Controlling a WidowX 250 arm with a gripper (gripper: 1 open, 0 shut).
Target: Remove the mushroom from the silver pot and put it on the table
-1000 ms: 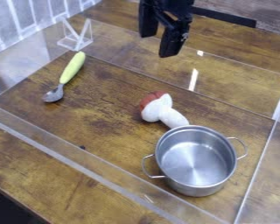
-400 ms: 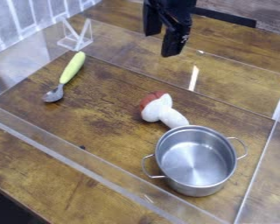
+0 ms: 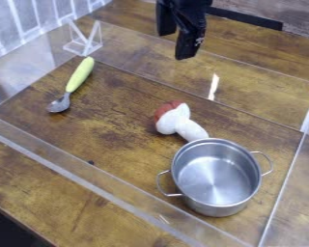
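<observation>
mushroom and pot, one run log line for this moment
mushroom: on table, lying beside silver pot | pot: empty | gripper: open, raised, holding nothing

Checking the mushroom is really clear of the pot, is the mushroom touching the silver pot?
Apart. The camera view shows the mushroom lying on its side on the table, with its white stem right beside the rim of the silver pot.

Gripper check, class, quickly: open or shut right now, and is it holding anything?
Gripper: open and empty, up above the table; the mushroom lies beside the pot.
</observation>
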